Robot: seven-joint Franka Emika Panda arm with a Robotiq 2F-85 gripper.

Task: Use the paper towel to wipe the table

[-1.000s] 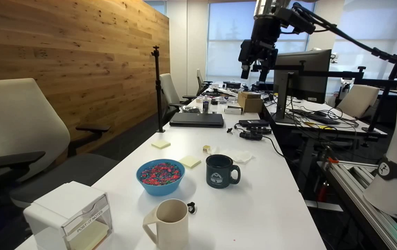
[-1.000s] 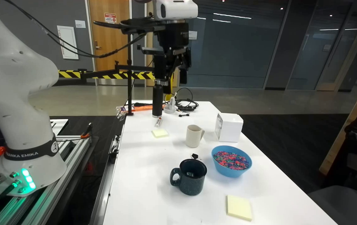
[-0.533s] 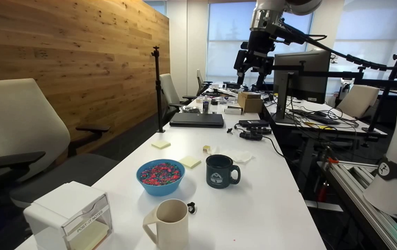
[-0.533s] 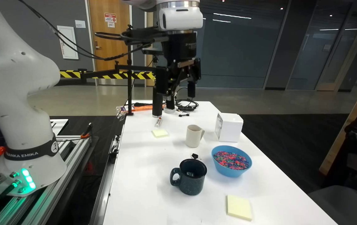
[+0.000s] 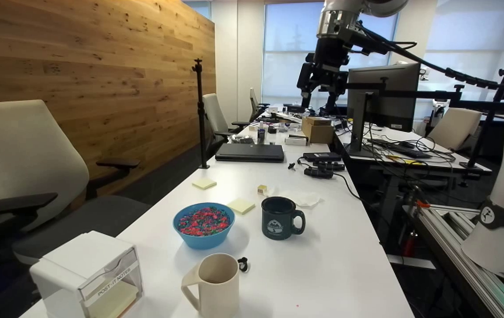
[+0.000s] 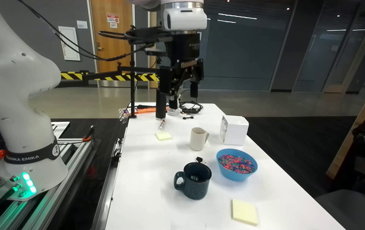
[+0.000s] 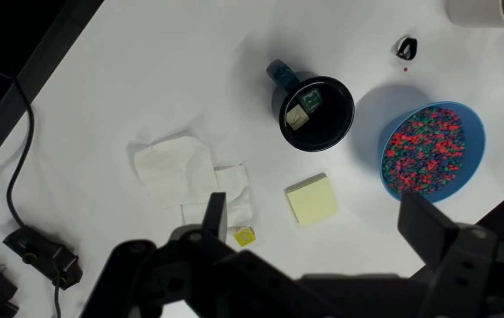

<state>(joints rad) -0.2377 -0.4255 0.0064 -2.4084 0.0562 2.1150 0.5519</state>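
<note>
Having dipped slightly, the empty, wide-spread Robotiq gripper (image 5: 318,103) is hovering over the table (image 7: 102,110), likely nearing pickup of the paper towel (image 7: 177,172), at left in the wrist view.

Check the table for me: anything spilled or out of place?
In the wrist view, two small blocks sit inside the dark mug, an unusual spot for them. A red speck lies on the table outside the blue bowl; its colour matches the red bits inside, so possibly spilled.
</note>
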